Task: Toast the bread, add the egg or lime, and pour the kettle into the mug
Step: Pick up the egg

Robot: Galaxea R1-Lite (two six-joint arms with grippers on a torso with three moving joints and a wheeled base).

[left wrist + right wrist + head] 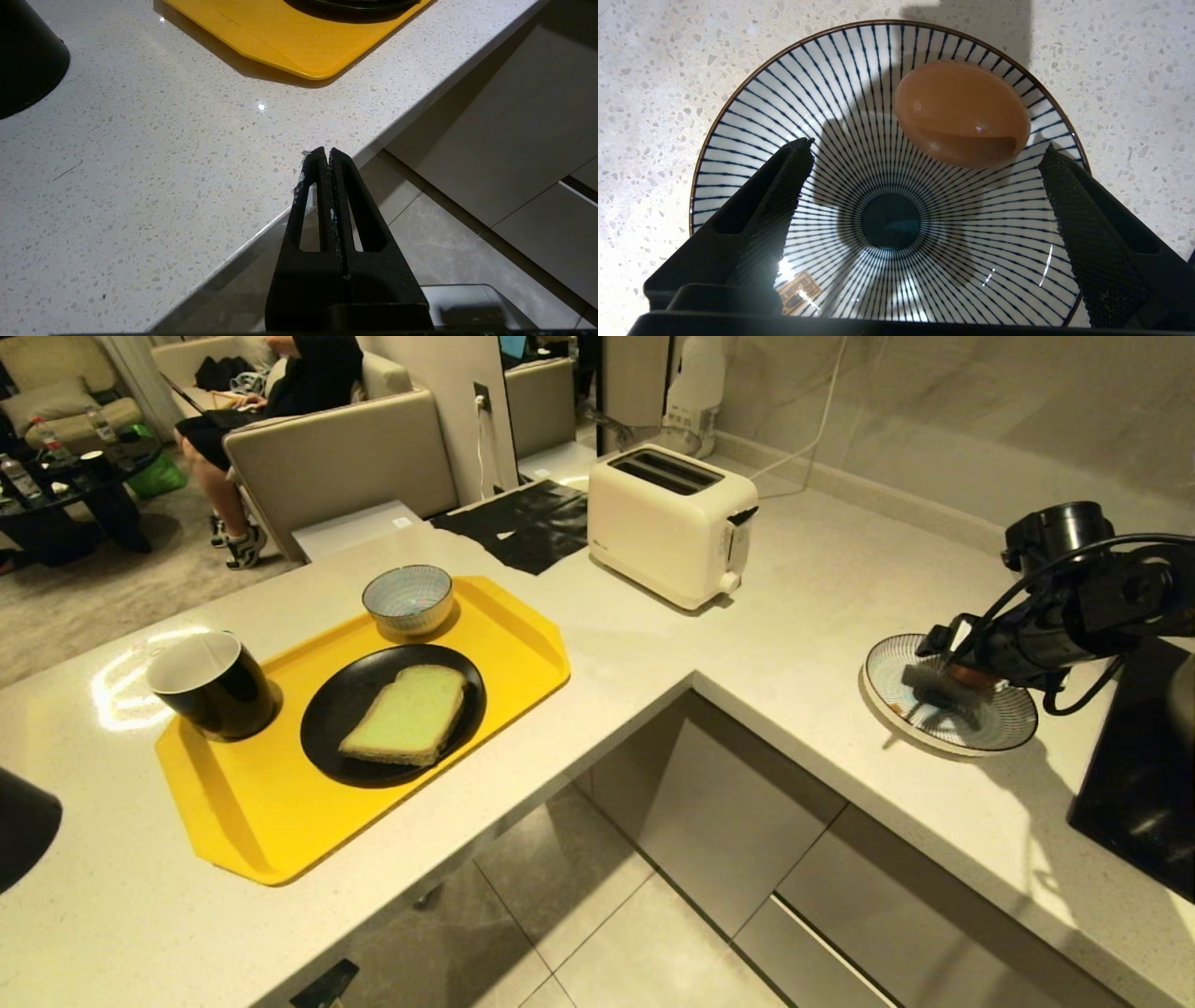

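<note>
Big yellow plastic tray [280, 821] on the speckled white stone counter [812, 607], used here as the landmark.

On the tray: a round black plate [322, 728] holding the pale green bread slice with a tan crust [408, 716]. Just left of the plate, still on the tray: the short shiny black mug with a white inside [211, 683]. At the tray's far edge: a small blue-and-white striped bowl [408, 600].

Beyond the tray, to its right: a cream plastic toaster [668, 523].

Far right of the tray, well apart: a flat blue-and-white striped dish [738, 140] with the small orange-brown egg [962, 112] lying in it.

Over that dish: right gripper [924, 151], fingers spread wide, holding nothing, egg between the tips.

Near the tray's front corner, over the counter edge: left gripper [325, 156], fingers pressed together, empty.
</note>
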